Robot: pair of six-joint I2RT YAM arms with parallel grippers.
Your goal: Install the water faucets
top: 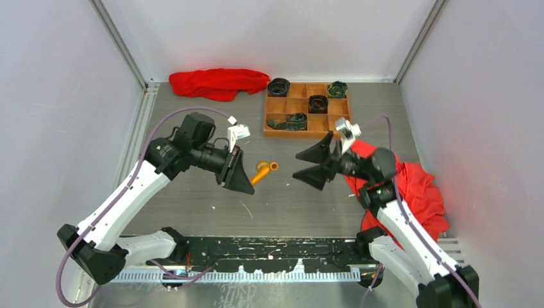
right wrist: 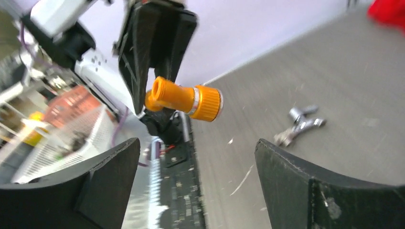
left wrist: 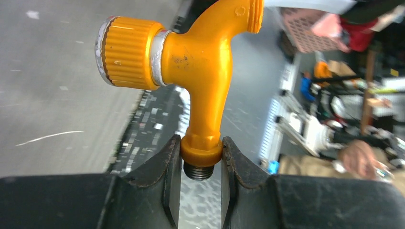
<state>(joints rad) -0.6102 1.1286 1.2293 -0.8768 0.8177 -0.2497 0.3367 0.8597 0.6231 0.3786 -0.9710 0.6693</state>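
An orange-yellow water faucet point(top: 264, 171) hangs above the middle of the table, with my left gripper point(top: 240, 176) shut on it. In the left wrist view the jaws point(left wrist: 201, 143) pinch the faucet point(left wrist: 205, 62) by the collar just above its dark threaded end; its knob points left. To the right, my right gripper point(top: 314, 163) faces it, open, a short gap away. The right wrist view shows that gripper point(right wrist: 197, 143) wide apart with nothing between, the orange faucet point(right wrist: 184, 98) ahead. A shiny silver faucet point(right wrist: 300, 125) lies on the table beyond.
A wooden compartment tray point(top: 266, 119) holding dark rolled items stands at the back. One red cloth point(top: 218, 82) lies at the back left, another point(top: 423, 189) under my right arm. A black perforated strip point(top: 269, 247) runs along the near edge.
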